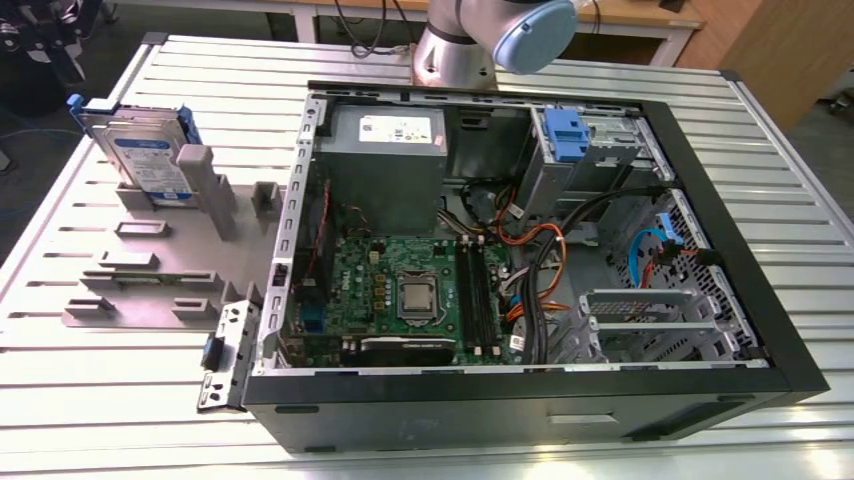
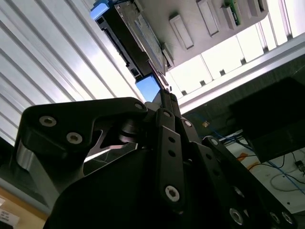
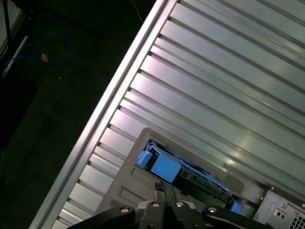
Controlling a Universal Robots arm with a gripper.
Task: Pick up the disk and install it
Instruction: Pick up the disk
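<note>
One disk [image 1: 140, 152] stands upright in grey holder [image 1: 150, 262] — label facing the exterior camera.

One disk [image 1: 140, 158], one grey holder plate [image 1: 147, 272], one open computer case [image 1: 534, 412] and one robot arm [image 1: 487, 35], on one slatted metal table [image 1: 107, 400]. Inside the case: one power supply box [image 1: 387, 150], one motherboard [image 1: 387, 262], one blue bracket [image 1: 566, 135].

A robotics lab or test workshop: a ribbed aluminium table [image 1: 120, 400] carries an opened desktop computer case [image 1: 534, 400], its boards and wiring bare. A grey fixture plate [image 1: 147, 290] (slotted holders rise from it) lies just ahead of the claw [image 3: 159, 188]. Beyond the table stand wooden benches [image 1: 627, 15] with loose cables [image 1: 374, 25], behind the arm's base [image 1: 454, 55].
</note>
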